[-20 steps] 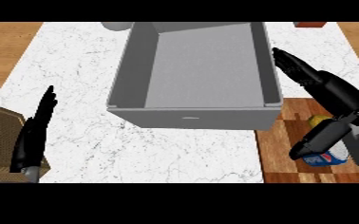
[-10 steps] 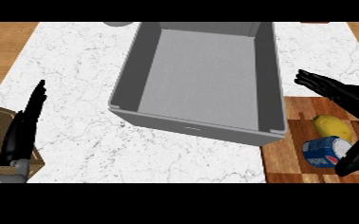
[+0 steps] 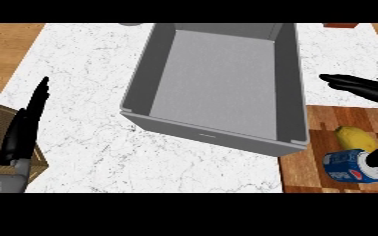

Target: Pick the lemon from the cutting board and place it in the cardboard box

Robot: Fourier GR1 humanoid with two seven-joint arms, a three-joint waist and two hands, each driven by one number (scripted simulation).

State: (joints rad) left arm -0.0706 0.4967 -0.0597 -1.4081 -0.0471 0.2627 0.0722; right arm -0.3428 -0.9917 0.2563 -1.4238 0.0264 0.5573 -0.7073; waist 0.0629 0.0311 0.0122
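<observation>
A yellow lemon (image 3: 356, 137) lies on the wooden cutting board (image 3: 317, 135) at the right edge of the head view. A grey open box (image 3: 221, 87) with nothing inside it stands in the middle of the counter. My right hand (image 3: 353, 85) shows at the right edge with its fingers straight, above and beyond the lemon, holding nothing. My left hand (image 3: 22, 130) rests open at the left edge, fingers up, far from the box.
A blue soda can (image 3: 347, 166) lies on the board just in front of the lemon. Part of my right hand's black thumb (image 3: 370, 164) shows beside the can. White marble counter (image 3: 88, 80) surrounds the box.
The view has shifted: box and board sit further right and lower. My right hand has drawn back toward the right edge, and the lemon and can show more fully.
</observation>
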